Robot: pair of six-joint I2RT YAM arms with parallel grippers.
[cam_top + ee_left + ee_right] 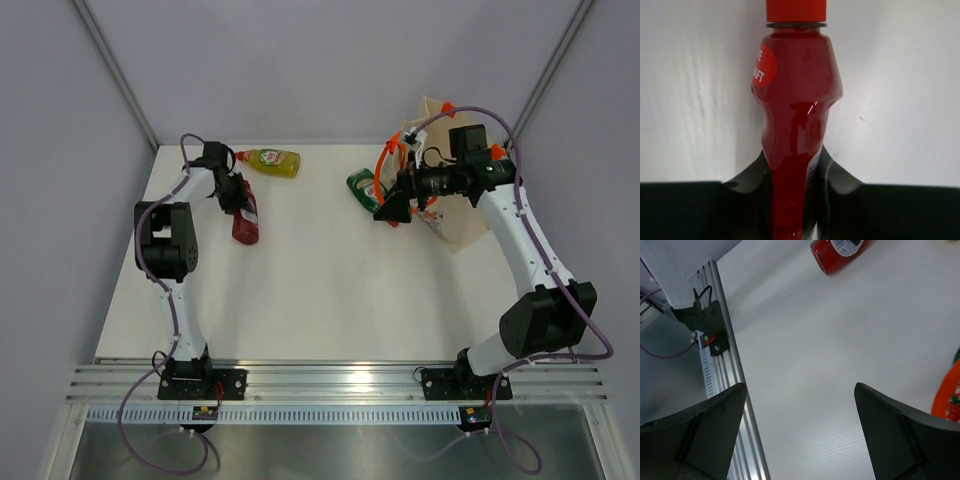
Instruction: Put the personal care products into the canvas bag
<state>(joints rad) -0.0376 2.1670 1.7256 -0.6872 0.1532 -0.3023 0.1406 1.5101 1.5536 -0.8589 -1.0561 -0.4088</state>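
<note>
- Evidently, the red squeeze bottle [797, 90] is pinched by the left end effector [792, 200], whose fingers [751, 175] are pressed against both sides of its narrowed waist.
- The bottle is found near the far left corner of the worktop [320, 290], with its red cap [796, 10] pointed away from the wrist. Whether it has been lifted clear of the surface cannot be told.
- The bottle is judged to be glossy plastic filled with liquid, so moderate weight, a slippery skin and walls that give under pressure are to be expected.
- A hold at the waist is thought safest, since the shoulder above would resist sliding. A hard squeeze is to be avoided, as the cap could be forced.
- The right end effector [800, 430] is held spread wide with nothing between its fingers, above the worktop just beside the canvas bag [462, 235] at the far right corner.
- The green squeeze bottle [365, 188] is seen lying just beside the bag's orange loop handle [385, 160].
- The yellow squeeze bottle [272, 160] is seen lying at the far edge, near the red one.
</note>
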